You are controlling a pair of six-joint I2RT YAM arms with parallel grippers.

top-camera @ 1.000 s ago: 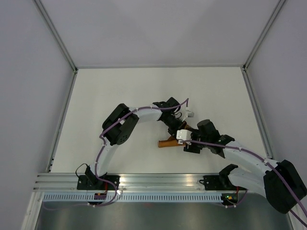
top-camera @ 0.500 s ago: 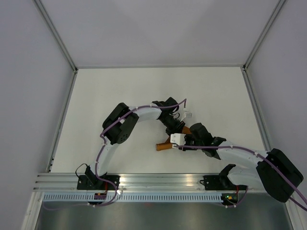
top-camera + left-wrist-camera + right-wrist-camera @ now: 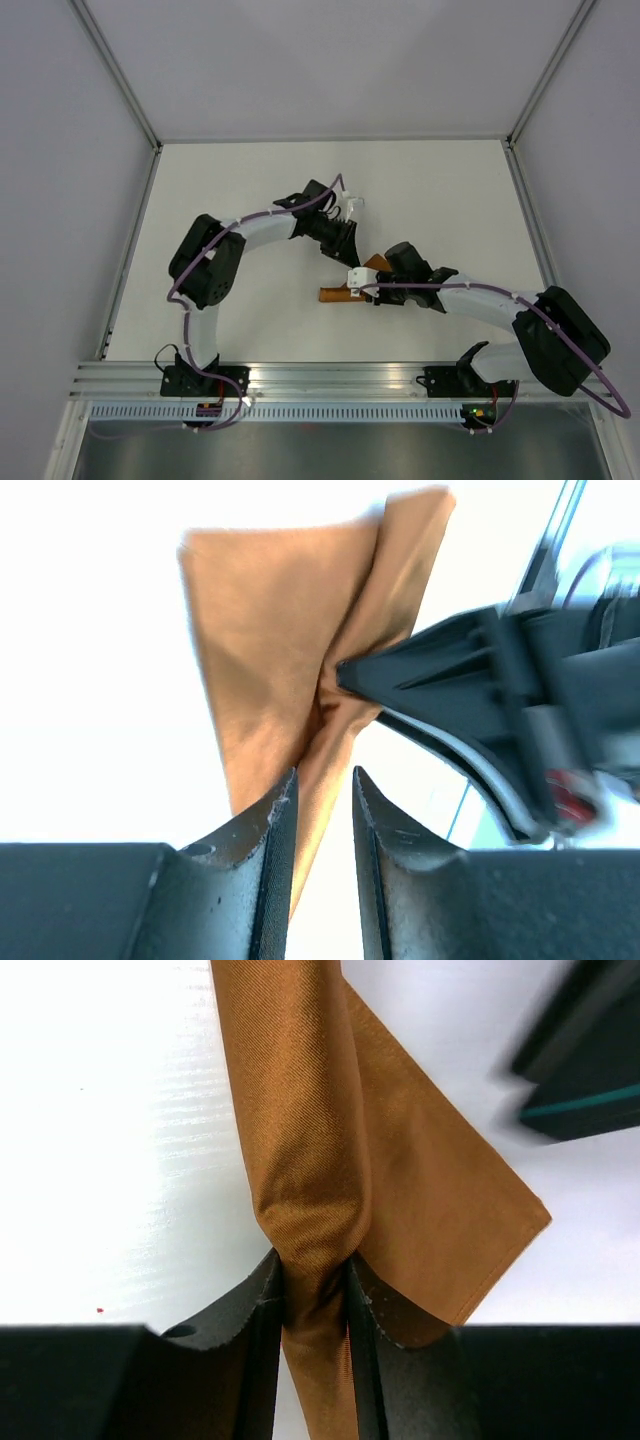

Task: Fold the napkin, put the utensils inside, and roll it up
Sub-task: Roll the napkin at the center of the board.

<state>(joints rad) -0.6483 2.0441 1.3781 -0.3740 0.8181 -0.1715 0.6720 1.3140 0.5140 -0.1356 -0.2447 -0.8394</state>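
Napkin (image 3: pixel 336 294), top view: a narrow orange-brown bundle on the table (image 3: pixel 230 190), front-centre, between the two arms. Right gripper (image 3: pixel 362 292) grips it near its middle. Left gripper (image 3: pixel 345 246) is near, up-left, apart from the cloth.

Left wrist view: jaws stand a narrow gap apart with nothing pinched, and the cloth lies beyond the tips. A right finger (image 3: pixel 430 660) digs into the fold.

Right wrist view: jaws are clamped on the bunched part of the napkin. A loose flap (image 3: pixel 450 1210) spreads to one side.

No utensils are visible, so I cannot tell if they are wrapped inside. Judgement: folding is still under way and the roll is not yet formed. The flap needs rolling in.
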